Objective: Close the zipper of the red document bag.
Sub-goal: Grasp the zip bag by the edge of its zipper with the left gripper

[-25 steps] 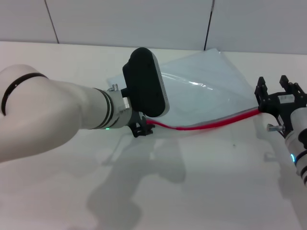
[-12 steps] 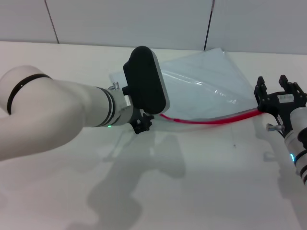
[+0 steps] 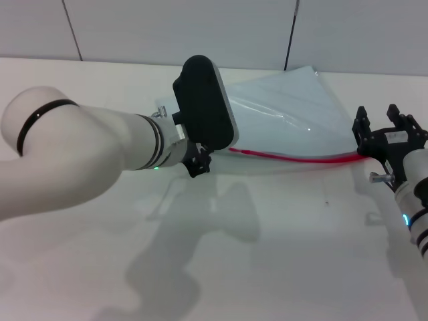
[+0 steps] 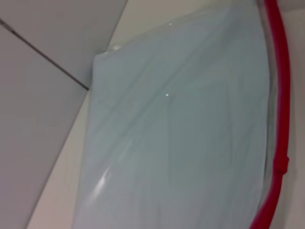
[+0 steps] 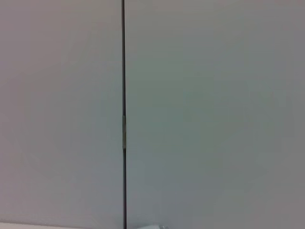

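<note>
Bag position: red document bag (image 3: pixel 284 110) lies flat-ish on the white table (image 3: pixel 267 254), far side of centre, its near edge lifted a little. Zipper (image 3: pixel 294 158) runs along that near edge as a thin red line between the 2 grippers.

Left gripper (image 3: pixel 196 162) sits at the left end of the red strip, mostly hidden under the black wrist housing; dark finger parts show below it, but whether they pinch the slider cannot be told. Right gripper (image 3: pixel 390 137) is at the right end of the strip; 2 dark prongs stand apart above the corner, part open, yet contact with the bag edge is not clear, so whether it holds the bag cannot be told either.

Handling, as a judgement: thin translucent plastic, light, floppy, slick. It looks likely to slide or buckle under a one-sided pull. Best purchase is the stiffer red-trimmed edge: slider at one end, corner held at the other to keep the track taut.

View differences: head view alone shows both arms and the full zipper run. Left wrist view gives a close look at the bag's pale sheet and the zipper's small raised node, none of its own fingers. Right wrist view shows mostly wall panels (image 5: pixel 190 109) and a seam, with a bit of table and the bag's tip at the bottom edge.
</note>
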Robot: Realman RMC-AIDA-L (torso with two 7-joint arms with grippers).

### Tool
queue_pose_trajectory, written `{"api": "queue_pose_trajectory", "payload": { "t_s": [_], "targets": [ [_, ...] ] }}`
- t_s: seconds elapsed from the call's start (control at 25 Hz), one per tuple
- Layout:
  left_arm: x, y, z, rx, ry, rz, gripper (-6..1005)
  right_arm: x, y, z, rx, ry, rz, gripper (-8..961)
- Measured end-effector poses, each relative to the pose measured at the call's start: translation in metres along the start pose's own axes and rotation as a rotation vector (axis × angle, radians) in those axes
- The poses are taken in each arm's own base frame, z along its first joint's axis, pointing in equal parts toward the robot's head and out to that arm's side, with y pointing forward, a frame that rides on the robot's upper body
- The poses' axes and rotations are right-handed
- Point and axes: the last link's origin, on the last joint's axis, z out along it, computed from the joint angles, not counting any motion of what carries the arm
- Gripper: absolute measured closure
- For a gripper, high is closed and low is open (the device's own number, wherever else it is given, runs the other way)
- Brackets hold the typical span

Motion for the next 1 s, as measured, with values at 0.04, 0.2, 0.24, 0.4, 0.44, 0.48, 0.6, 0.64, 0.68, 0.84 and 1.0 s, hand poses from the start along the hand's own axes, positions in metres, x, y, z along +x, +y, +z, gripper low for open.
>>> {"api": "queue_pose_trajectory", "payload": {
  "t_s": [0.04,0.2,0.24,0.4,0.44,0.48,0.6,0.64,0.68,0.84,1.0],
  "targets": [
    [0.0,-0.001,0.0,0.009,-0.001,0.003,819,-0.001,0.0,0.0,0.0,-0.003,0.002,411],
    [0.001,0.004,0.0,0.024,-0.008,0.028,834,-0.005,0.002,0.002,0.002,-0.018,0.017,412],
    [0.001,0.004,0.001,0.023,-0.008,0.029,838,-0.008,0.003,0.004,0.004,-0.02,0.028,412],
    [0.002,0.002,-0.002,0.031,0.003,0.017,857,-0.017,0.007,0.009,0.012,-0.028,0.08,412],
    [0.003,0.001,-0.003,0.035,0.01,0.012,864,-0.019,0.008,0.009,0.009,-0.031,0.083,412],
    [0.004,0.0,-0.005,0.041,0.019,0.004,870,-0.02,0.008,0.01,0.006,-0.035,0.085,412],
    [0.008,-0.006,-0.013,0.073,0.067,-0.028,882,-0.025,0.009,0.012,0.005,-0.044,0.097,411],
    [0.009,-0.007,-0.016,0.081,0.08,-0.033,885,-0.027,0.009,0.013,0.004,-0.044,0.107,411],
    [0.012,-0.009,-0.02,0.095,0.103,-0.039,888,-0.029,0.008,0.014,-0.001,-0.04,0.113,411],
    [0.016,-0.013,-0.029,0.123,0.146,-0.059,901,-0.039,0.006,0.017,-0.048,-0.024,0.133,505],
    [0.013,-0.013,-0.032,0.129,0.15,-0.074,912,-0.056,0.006,0.022,-0.167,0.009,0.097,565]
  ]
}}
